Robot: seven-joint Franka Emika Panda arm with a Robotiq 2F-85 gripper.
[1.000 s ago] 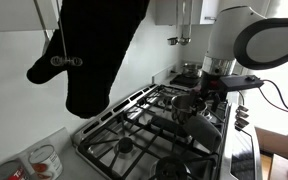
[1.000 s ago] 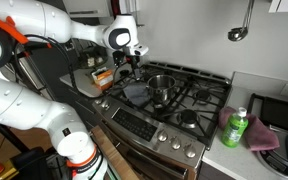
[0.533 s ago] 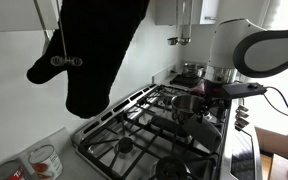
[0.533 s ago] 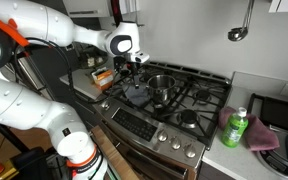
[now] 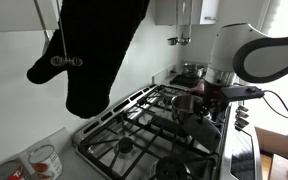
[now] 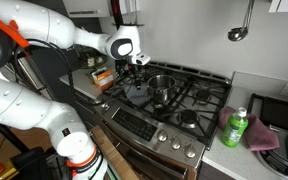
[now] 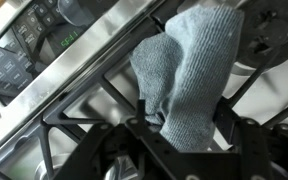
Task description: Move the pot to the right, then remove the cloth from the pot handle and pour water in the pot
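A steel pot (image 6: 161, 88) stands on the gas stove (image 6: 199, 100); it also shows in an exterior view (image 5: 187, 103). A grey-blue cloth (image 7: 189, 70) lies over the pot handle, seen as a bluish patch (image 6: 135, 91) left of the pot. My gripper (image 7: 184, 115) is right above the cloth, with one finger on each side of it. The jaws look open around the cloth. The gripper shows in both exterior views (image 6: 139, 70) (image 5: 212, 95). The handle is hidden under the cloth.
A green bottle (image 6: 234, 128) and a pink cloth (image 6: 263, 135) lie on the counter past the stove. A black oven mitt (image 5: 94, 50) hangs close to the camera. Tomato cans stand on the counter. A second pot (image 5: 189, 70) sits behind the stove.
My gripper has moved down and a little toward the pot, so that its fingers now sit on either side of the cloth. The pot has not moved.
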